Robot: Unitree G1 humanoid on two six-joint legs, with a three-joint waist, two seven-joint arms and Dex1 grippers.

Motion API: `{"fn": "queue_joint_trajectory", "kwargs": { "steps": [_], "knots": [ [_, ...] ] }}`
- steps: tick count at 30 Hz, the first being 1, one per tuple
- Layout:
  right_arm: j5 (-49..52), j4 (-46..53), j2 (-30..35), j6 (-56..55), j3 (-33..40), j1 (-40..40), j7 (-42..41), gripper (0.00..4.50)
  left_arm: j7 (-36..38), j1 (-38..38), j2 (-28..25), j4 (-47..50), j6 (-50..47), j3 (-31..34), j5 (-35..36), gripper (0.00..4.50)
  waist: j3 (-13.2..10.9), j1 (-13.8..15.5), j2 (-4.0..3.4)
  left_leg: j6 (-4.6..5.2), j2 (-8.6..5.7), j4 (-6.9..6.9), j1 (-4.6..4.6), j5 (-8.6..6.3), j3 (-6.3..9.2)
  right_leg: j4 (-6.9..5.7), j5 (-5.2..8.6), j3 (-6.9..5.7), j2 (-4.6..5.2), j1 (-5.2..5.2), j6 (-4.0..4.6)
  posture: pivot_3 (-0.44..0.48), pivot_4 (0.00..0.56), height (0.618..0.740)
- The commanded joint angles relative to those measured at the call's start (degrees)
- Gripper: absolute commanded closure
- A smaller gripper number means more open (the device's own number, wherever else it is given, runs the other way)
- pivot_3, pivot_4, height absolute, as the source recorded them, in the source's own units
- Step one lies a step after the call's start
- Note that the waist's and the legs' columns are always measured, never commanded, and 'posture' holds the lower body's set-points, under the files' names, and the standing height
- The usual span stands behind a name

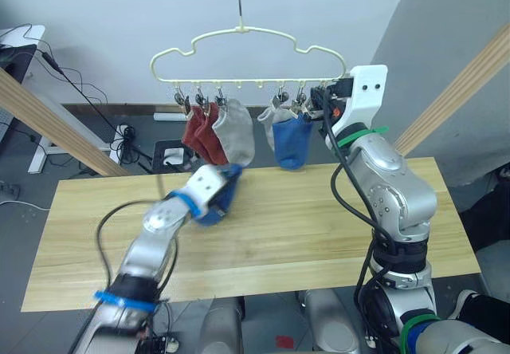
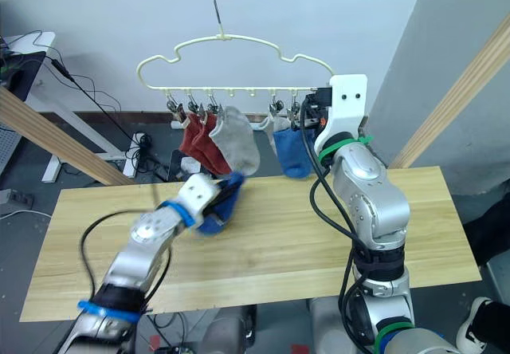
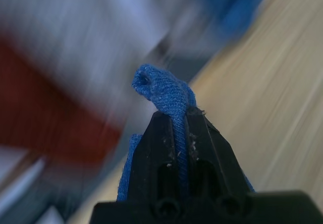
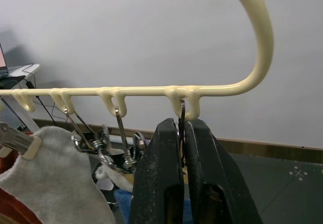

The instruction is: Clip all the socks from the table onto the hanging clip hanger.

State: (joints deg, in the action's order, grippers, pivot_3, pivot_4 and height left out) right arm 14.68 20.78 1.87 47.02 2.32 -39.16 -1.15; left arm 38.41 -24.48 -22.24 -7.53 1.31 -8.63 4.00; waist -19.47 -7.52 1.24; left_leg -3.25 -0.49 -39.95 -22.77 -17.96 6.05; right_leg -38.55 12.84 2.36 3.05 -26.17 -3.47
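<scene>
The pale yellow clip hanger hangs above the table's far edge. Clipped to its bar are two rust red socks, a light grey sock, another grey sock and a blue sock. My left gripper is shut on a second blue sock, held just above the table and below the grey sock. My right gripper is raised at the hanger's right end, shut on the last metal clip under the bar.
Two slanted wooden poles rise at either side behind the table. Cables and a power strip lie on the floor beyond the far edge. A desk stands at far left.
</scene>
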Motion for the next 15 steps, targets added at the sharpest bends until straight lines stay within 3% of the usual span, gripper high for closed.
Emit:
{"fn": "queue_joint_trajectory", "kwargs": {
  "steps": [1,4,8,15],
  "knots": [
    [0.11,2.04,0.31,-1.02,0.37,-1.15,0.06,4.5,6.27,-3.62,3.24,2.04,1.37,-4.12,2.72,4.48,0.01,-0.69,0.02,0.0,0.0,0.0,0.0,0.0,-0.06,0.02,0.0,0.02,0.0,0.01,0.0,-0.228,0.305,0.74],
    [0.14,2.31,0.46,-0.83,0.46,-1.13,0.18,4.5,6.7,-8.03,8.12,-0.77,2.22,-6.74,1.91,4.48,0.01,-1.35,0.02,0.07,-0.02,0.06,0.04,-0.04,-0.19,0.02,0.0,-0.01,-0.04,-0.05,0.0,-0.229,0.305,0.74],
    [0.11,2.63,0.46,-0.62,0.38,-1.12,0.37,4.5,-0.22,-13.65,14.73,-9.29,3.9,-6.6,-1.82,4.48,0.01,-1.5,0.02,0.12,-0.04,0.01,0.02,-0.03,-0.17,0.02,0.0,0.0,-0.08,-0.05,0.0,-0.253,0.305,0.74],
    [0.04,3.39,0.79,0.02,0.48,-0.88,0.63,4.5,-9.62,-18.84,19.06,-18.79,7.68,-4.89,-5.73,4.48,0.01,-2.17,0.02,0.39,-0.15,-0.02,0.05,0.14,-0.12,-0.06,-0.08,0.04,-0.04,0.0,-0.09,-0.267,0.309,0.74]
  ]
}}
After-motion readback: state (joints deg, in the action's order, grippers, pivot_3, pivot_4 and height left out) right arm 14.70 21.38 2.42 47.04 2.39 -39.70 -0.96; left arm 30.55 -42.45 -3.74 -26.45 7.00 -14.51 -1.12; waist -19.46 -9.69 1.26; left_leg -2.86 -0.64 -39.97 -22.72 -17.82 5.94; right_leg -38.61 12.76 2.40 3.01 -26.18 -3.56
